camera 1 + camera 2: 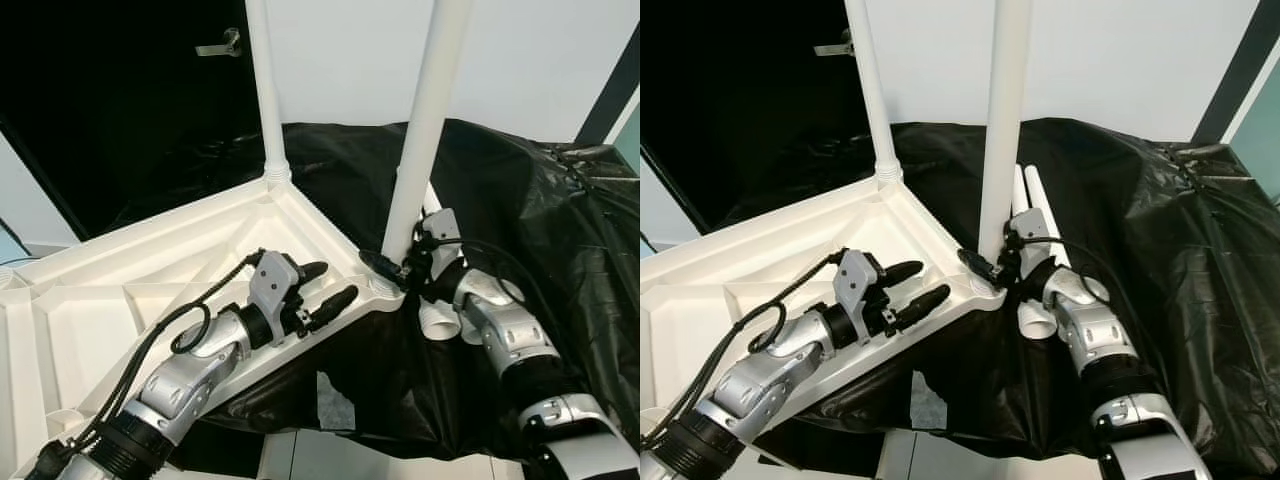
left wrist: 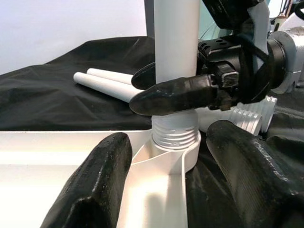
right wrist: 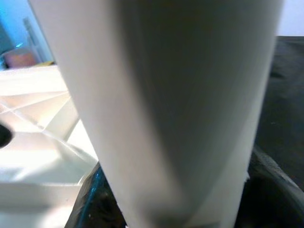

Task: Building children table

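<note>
Right pincer [image 1: 392,266] clamped on the near white leg [image 1: 425,130] just above its threaded foot, at the corner socket of the upturned white tabletop [image 1: 150,270]. Left pincer [image 1: 325,290] apart, hovering over the tabletop's ribbed underside just beside that corner, fingers [image 2: 88,190] pointing at the socket. Second leg [image 1: 266,90] upright in the far corner. Two loose legs [image 1: 1035,215] lying on the black sheet [image 1: 540,210] behind the right arm.

Even, bright indoor light; both head views are sharp. The upright white plastic leg [image 3: 166,109] is blurred and shaded at close range in the right wrist view.
</note>
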Motion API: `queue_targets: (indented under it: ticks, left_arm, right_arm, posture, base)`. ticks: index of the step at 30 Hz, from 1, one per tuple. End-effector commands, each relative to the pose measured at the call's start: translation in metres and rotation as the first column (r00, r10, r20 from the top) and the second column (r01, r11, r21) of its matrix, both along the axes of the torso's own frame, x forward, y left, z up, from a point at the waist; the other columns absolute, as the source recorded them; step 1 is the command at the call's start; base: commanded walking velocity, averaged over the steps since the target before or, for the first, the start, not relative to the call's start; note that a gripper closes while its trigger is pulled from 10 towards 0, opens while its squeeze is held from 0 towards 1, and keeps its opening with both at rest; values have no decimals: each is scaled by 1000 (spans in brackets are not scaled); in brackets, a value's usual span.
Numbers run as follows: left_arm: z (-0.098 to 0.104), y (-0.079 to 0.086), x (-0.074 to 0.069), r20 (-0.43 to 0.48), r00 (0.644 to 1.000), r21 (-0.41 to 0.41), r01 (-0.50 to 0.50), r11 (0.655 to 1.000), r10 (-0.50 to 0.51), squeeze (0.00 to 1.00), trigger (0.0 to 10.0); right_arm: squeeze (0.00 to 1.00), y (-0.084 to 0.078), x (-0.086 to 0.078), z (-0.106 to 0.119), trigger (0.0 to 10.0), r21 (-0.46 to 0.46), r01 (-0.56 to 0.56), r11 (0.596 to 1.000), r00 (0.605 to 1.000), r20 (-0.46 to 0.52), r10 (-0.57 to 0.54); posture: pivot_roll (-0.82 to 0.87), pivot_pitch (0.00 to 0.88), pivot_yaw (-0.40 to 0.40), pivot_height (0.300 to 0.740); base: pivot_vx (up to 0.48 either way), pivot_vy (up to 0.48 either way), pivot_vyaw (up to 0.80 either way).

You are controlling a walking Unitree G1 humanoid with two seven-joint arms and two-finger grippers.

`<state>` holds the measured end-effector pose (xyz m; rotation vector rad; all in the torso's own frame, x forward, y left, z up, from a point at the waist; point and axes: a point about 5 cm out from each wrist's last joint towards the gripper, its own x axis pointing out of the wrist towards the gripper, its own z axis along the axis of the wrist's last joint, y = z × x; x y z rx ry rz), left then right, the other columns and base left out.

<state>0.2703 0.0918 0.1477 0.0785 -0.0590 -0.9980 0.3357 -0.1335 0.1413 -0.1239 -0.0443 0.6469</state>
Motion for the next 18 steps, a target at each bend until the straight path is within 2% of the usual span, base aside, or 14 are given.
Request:
queue_targets:
  ticks: [1, 2, 5, 6, 8, 9, 10, 12, 15, 18]
  left_arm:
    - [-2, -7, -15, -14, 950, 26, 312, 950, -311, 0, 10000]
    - [-2, -7, -15, -14, 950, 26, 312, 950, -311, 0, 10000]
    - [-2, -7, -15, -12, 950, 25, 313, 949, -313, 0, 10000]
    - [-2, -7, -15, -12, 950, 25, 313, 949, -313, 0, 10000]
    - [-2, -8, -15, -12, 949, 25, 317, 948, -316, 0, 10000]
    - [-2, -8, -15, -12, 949, 25, 317, 948, -316, 0, 10000]
    - [-2, -8, -15, -12, 948, 25, 318, 948, -318, 0, 10000]
    - [0, -8, -14, -9, 948, 21, 319, 948, -319, 0, 10000]
    - [0, -9, -13, -8, 948, 19, 319, 948, -319, 0, 10000]
    - [0, -9, -13, -7, 945, 21, 327, 945, -327, 0, 10000]
  right_arm:
    - [0, -4, -5, -16, 10000, -25, 80, 996, 994, -69, -82]
    - [0, -4, -5, -16, 10000, -25, 80, 996, 994, -69, -82]
    - [0, 4, -10, -26, 10000, 7, 305, 952, 948, -93, -303]
    - [0, 4, -10, -26, 10000, 7, 305, 952, 948, -93, -303]
    - [0, 5, -13, -29, 10000, 16, 427, 904, 901, -88, -424]
    - [0, 5, -13, -29, 10000, 16, 427, 904, 901, -88, -424]
    - [0, 6, -14, -30, 10000, 20, 467, 884, 881, -87, -464]
    - [0, 7, -20, -32, 10000, 45, 583, 811, 811, -89, -578]
    - [0, 10, -23, -34, 10000, 59, 605, 794, 795, -102, -598]
    - [0, 19, -27, -30, 10000, 103, 579, 809, 815, -99, -571]
  posture:
    - [53, 0, 17, 740]
    - [53, 0, 17, 740]
    - [48, 0, 19, 740]
    - [48, 0, 19, 740]
    - [49, 0, 13, 740]
    - [49, 0, 13, 740]
    - [50, 0, 12, 740]
    - [45, 0, 18, 740]
    - [44, 0, 20, 740]
    - [36, 0, 26, 740]
  base:
    - [0, 0, 0]
    - [0, 0, 0]
    - [0, 0, 0]
    - [0, 0, 0]
    - [0, 0, 0]
    - [0, 0, 0]
    - [0, 0, 0]
    - [0, 0, 0]
    - [0, 0, 0]
    - [0, 0, 0]
